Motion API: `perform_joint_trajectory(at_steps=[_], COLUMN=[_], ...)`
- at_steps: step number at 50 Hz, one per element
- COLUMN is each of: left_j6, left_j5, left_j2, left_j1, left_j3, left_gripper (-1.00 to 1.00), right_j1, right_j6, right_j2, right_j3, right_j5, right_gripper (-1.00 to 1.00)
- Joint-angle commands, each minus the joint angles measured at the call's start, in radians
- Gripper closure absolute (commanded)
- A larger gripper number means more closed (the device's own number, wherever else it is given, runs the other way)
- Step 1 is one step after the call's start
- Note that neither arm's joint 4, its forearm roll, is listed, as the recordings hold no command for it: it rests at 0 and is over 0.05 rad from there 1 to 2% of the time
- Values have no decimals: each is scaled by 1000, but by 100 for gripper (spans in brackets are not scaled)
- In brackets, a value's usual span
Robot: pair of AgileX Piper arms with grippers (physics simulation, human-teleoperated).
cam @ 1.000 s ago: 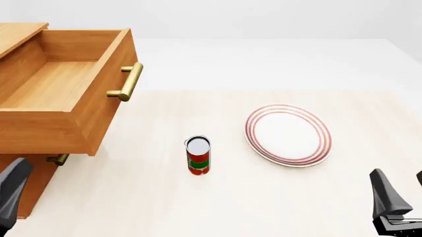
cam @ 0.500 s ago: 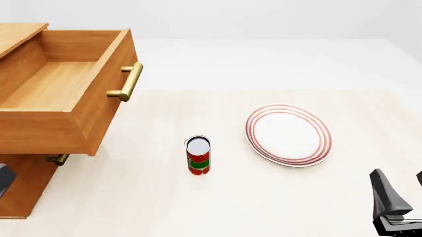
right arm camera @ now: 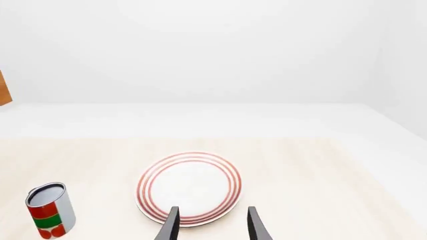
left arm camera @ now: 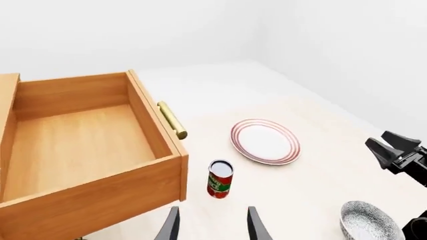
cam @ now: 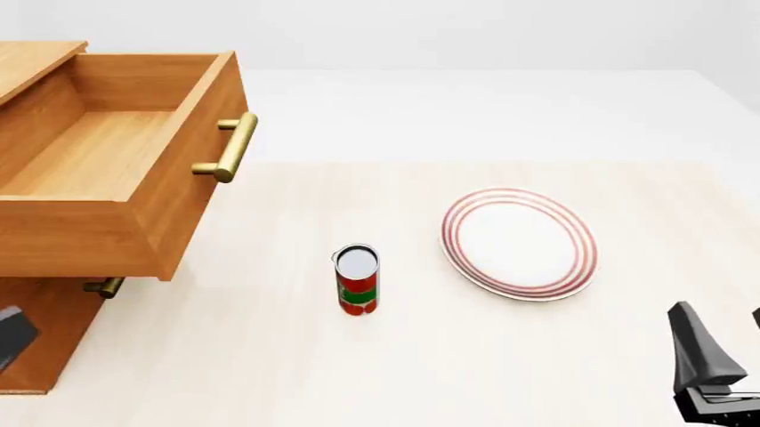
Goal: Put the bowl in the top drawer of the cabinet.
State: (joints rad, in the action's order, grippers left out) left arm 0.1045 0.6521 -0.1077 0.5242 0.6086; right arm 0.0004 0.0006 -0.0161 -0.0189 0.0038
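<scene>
The bowl point(left arm camera: 369, 224), white with a dark blue-grey pattern, shows only in the left wrist view, standing on the table close to the right arm; the front view does not reach it. The cabinet point(cam: 34, 60) stands at the left with its top drawer point(cam: 184, 191) pulled out and nothing inside, brass bar handle point(cam: 234, 147) facing right. My left gripper point(left arm camera: 212, 226) is open and holds nothing; only a dark piece of it point(cam: 10, 334) shows at the front view's left edge. My right gripper point(cam: 724, 345) is open near the table's front right, also seen as the right gripper point(right arm camera: 212, 224).
A red and green can point(cam: 356, 279) stands upright mid-table. A flat white plate with red rings point(cam: 519, 242) lies to its right. The lower drawer's small brass handle point(cam: 105, 286) peeks out under the open drawer.
The left arm has drawn back toward the lower left and nearly left the front view. The right gripper has barely shifted.
</scene>
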Motion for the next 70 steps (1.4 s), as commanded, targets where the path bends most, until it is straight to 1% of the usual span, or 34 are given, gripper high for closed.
perform_joint_trajectory(at_steps=[1, 11, 20, 22, 24, 25, 27, 29, 31, 34, 56, 60, 64, 67, 68, 70], left_j6=[0, -8, -2, 23, 28, 65, 66, 90, 93, 117, 179, 216, 270, 279, 300, 309], left_j5=[-17, -77, -102, -113, -122, -134, -144, -157, -169, -189, -290, -311, -341, -355, -367, -380], left_j2=[-64, -139, -182, -209, -221, -247, -261, -281, -295, -327, -477, -511, -559, -573, -589, -605], left_j1=[120, 229, 267, 280, 285, 302, 314, 329, 337, 354, 453, 472, 496, 505, 515, 525], left_j3=[17, 14, 7, 6, 5, 0, 1, -5, -7, -16, -41, -49, -60, -63, -67, -69], left_gripper=[-100, -100, -100, -100, -100, -100, -100, -100, -100, -100, -100, -100, -100, -100, -100, -100], right_j1=[0, 0, 0, 0, 0, 0, 0, 0, 0, 0, 0, 0, 0, 0, 0, 0], right_j6=[0, 0, 0, 0, 0, 0, 0, 0, 0, 0, 0, 0, 0, 0, 0, 0], right_j2=[0, -1, -1, -1, -1, -1, -1, -1, -1, -1, -1, -1, -1, -1, -1, -1], right_j3=[-2, -2, -2, -2, -2, -2, -2, -2, -2, -2, -2, -2, -2, -2, -2, -2], right_j5=[1, 1, 1, 1, 1, 1, 1, 1, 1, 1, 1, 1, 1, 1, 1, 1], right_gripper=[-100, -100, -100, -100, -100, -100, -100, -100, -100, -100, -100, -100, -100, -100, -100, -100])
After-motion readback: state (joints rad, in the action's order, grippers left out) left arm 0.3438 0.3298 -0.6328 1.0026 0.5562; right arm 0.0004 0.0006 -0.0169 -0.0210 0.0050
